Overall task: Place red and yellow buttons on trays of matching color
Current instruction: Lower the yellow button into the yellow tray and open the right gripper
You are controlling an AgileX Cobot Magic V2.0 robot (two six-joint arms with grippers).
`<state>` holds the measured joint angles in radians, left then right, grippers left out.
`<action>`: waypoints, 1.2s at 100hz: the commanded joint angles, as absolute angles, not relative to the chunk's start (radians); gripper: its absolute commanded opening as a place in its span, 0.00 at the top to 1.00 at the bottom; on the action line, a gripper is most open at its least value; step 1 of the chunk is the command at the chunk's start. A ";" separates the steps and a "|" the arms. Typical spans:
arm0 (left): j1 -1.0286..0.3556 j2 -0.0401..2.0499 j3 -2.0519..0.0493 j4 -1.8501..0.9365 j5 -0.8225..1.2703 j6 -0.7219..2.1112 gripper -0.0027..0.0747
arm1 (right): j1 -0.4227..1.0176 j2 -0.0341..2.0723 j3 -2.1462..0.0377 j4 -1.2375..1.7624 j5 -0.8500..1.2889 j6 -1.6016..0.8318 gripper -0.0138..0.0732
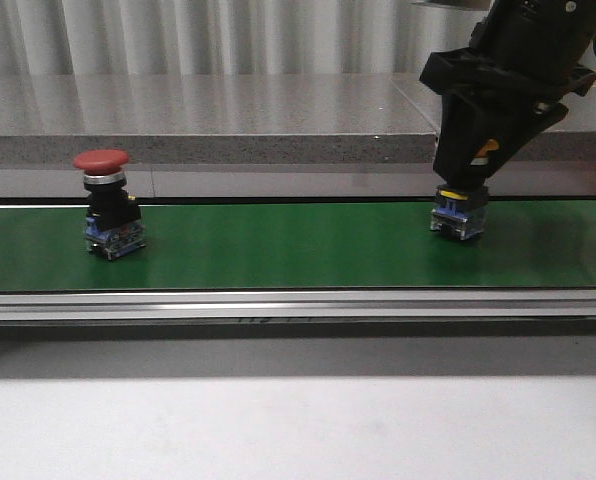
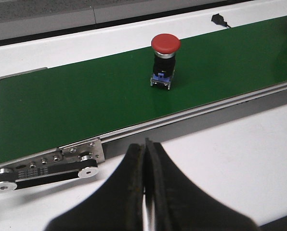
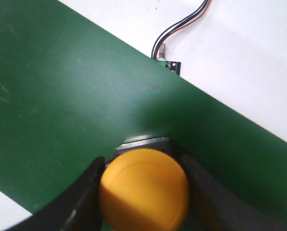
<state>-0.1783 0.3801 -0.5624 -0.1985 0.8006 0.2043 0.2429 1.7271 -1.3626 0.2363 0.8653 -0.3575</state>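
Grey curtain folds hang behind a speckled stone ledge, and in front of it a green conveyor belt (image 1: 278, 245) runs across a white table (image 1: 298, 425).

Far to the left of the right tool, the red button (image 1: 103, 160) stands upright on the belt, its mushroom cap over a black body and a blue-and-clear contact block. In the left wrist view the same button sits beyond the left tool (image 2: 144, 185), well apart from it and across the belt's aluminium edge rail. That tool hangs over the white table with its two dark fingers pressed together, nothing between them.

At the right end of the belt, the right tool (image 1: 465, 185) reaches down from its black arm directly over the yellow button (image 3: 144, 190). Its fingers (image 3: 83, 192) sit against both sides of the round yellow cap, pinching it. The button's blue-and-clear base rests on the belt just below the tool. Past the belt's far edge from this tool, a small black connector with red, black and white wires (image 3: 184, 21) lies on the table.
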 commanded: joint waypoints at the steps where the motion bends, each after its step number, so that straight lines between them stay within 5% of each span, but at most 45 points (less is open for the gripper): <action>1: -0.187 0.388 -0.588 -0.213 0.729 0.205 0.99 | 0.229 1.647 -1.395 0.246 0.836 -0.344 0.79; 46: -0.187 0.388 -0.588 -0.213 0.729 0.205 0.99 | 0.020 1.454 -1.394 0.144 0.860 -0.074 0.79; 120: -0.187 0.388 -0.588 -0.213 0.729 0.205 0.99 | -0.537 1.392 -1.272 0.088 0.893 0.089 0.79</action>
